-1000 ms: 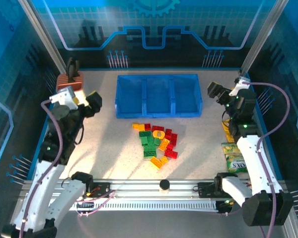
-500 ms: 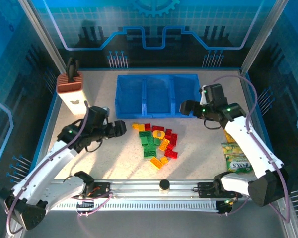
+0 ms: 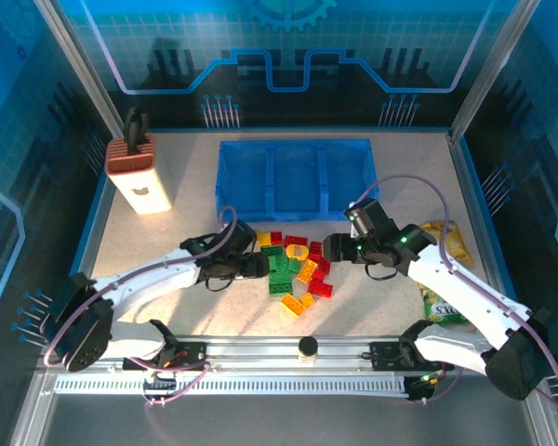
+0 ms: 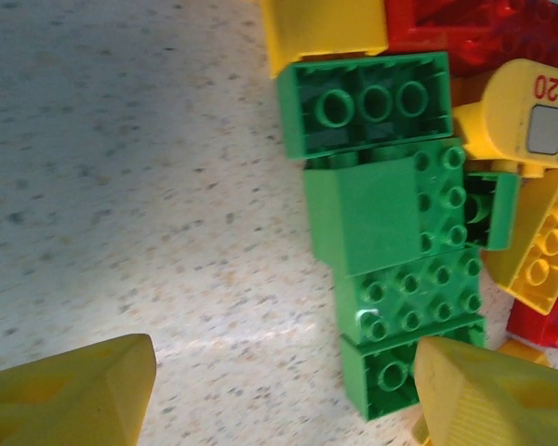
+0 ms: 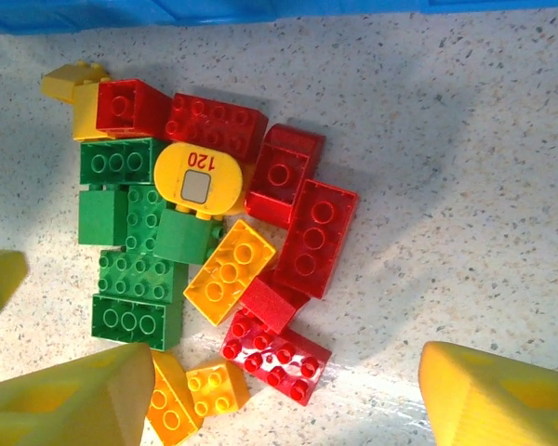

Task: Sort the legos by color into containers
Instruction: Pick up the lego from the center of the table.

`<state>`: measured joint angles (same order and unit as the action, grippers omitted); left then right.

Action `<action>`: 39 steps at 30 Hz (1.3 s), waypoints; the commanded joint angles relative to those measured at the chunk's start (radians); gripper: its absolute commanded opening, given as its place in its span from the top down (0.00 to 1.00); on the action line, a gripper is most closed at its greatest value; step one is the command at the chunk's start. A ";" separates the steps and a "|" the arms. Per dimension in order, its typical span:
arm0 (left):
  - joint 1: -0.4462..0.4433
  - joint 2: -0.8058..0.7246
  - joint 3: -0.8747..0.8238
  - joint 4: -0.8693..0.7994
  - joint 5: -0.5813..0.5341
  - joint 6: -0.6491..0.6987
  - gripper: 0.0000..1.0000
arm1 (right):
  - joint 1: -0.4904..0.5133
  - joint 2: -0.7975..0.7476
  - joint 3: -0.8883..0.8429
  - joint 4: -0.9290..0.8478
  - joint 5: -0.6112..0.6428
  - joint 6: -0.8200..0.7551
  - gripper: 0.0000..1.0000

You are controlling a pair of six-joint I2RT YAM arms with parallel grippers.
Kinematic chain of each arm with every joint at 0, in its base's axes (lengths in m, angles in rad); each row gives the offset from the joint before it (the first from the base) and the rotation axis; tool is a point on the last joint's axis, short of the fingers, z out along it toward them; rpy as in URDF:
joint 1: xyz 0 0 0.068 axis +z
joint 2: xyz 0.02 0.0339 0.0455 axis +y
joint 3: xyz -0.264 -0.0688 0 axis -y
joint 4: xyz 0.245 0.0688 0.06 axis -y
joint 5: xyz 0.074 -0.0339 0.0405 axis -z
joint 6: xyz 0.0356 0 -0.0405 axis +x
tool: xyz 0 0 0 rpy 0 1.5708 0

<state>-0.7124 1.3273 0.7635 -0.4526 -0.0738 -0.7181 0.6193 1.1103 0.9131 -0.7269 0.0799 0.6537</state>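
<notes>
At the far left of the speckled bench (image 3: pixel 186 223) stands a white and brown knife block (image 3: pixel 139 177), upright and well apart from everything else. The left arm reaches in low across the bench, and the left tool (image 3: pixel 256 267) sits just beside the left edge of a heap of small red, green and yellow-orange studded plastic bricks (image 3: pixel 293 265). In the left wrist view the left tool (image 4: pixel 279 390) is released. Its yellow fingertips (image 4: pixel 70 395) stand wide apart with bare bench and the corner of a green brick (image 4: pixel 391 376) between them, and it grasps nothing.

The bricks (image 5: pixel 214 232) lie loose on the bench in one cluster, just in front of a bright blue plastic tray (image 3: pixel 296 216) of three compartments joined in a row. Green ones lie on the left and red ones on the right. A rounded yellow piece marked "120" (image 5: pixel 197 181) rests on top, and orange ones lie at the near edge.

The right tool (image 3: pixel 333 247) is at the heap's right edge. In the right wrist view the right tool (image 5: pixel 284 372) is also released, its fingers spread wide to either side of the red and orange bricks, and it grips none of them. A crinkled yellow and green snack bag (image 3: pixel 439 305) lies at the far right, partly under the right arm.
</notes>
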 commanded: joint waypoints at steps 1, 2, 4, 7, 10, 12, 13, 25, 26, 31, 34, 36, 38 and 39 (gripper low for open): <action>-0.033 0.058 0.055 0.054 -0.025 -0.053 0.29 | 0.047 -0.016 -0.021 -0.006 0.056 0.053 0.24; -0.035 0.079 0.065 0.050 -0.027 -0.056 0.32 | 0.056 -0.022 -0.027 0.008 0.062 0.064 0.25; -0.037 0.109 0.083 0.045 -0.026 -0.057 0.34 | 0.068 -0.031 -0.079 0.042 0.052 0.088 0.26; -0.041 0.149 0.114 0.041 -0.029 -0.049 0.36 | 0.092 -0.046 -0.120 0.095 0.049 0.110 0.27; -0.042 0.194 0.149 0.026 -0.041 -0.049 0.38 | 0.102 -0.042 -0.137 0.109 0.058 0.123 0.28; -0.041 0.222 0.168 0.023 -0.043 -0.047 0.40 | 0.108 -0.035 -0.140 0.111 0.061 0.128 0.28; -0.041 0.236 0.178 0.021 -0.044 -0.045 0.40 | 0.112 -0.035 -0.144 0.115 0.062 0.127 0.28; -0.042 0.336 0.237 -0.008 -0.087 -0.040 0.57 | 0.112 -0.044 -0.165 0.165 0.073 0.122 0.30; -0.043 0.333 0.230 -0.006 -0.093 -0.045 0.57 | 0.113 -0.050 -0.167 0.168 0.076 0.123 0.30; -0.045 0.329 0.197 0.002 -0.102 -0.054 0.54 | 0.112 -0.079 -0.188 0.183 0.087 0.130 0.30; -0.046 0.325 0.175 0.010 -0.104 -0.061 0.53 | 0.112 -0.083 -0.201 0.196 0.083 0.136 0.30; -0.051 0.320 0.163 0.019 -0.102 -0.066 0.50 | 0.113 -0.080 -0.211 0.207 0.081 0.139 0.30; -0.061 0.314 0.160 0.024 -0.103 -0.066 0.46 | 0.114 -0.076 -0.220 0.215 0.082 0.147 0.30; -0.065 0.312 0.162 0.024 -0.103 -0.067 0.46 | 0.115 -0.074 -0.225 0.223 0.080 0.151 0.30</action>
<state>-0.7586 1.6482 0.9512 -0.3965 -0.1616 -0.7700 0.7193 1.0397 0.7071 -0.5316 0.1501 0.7776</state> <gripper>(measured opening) 0.539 0.702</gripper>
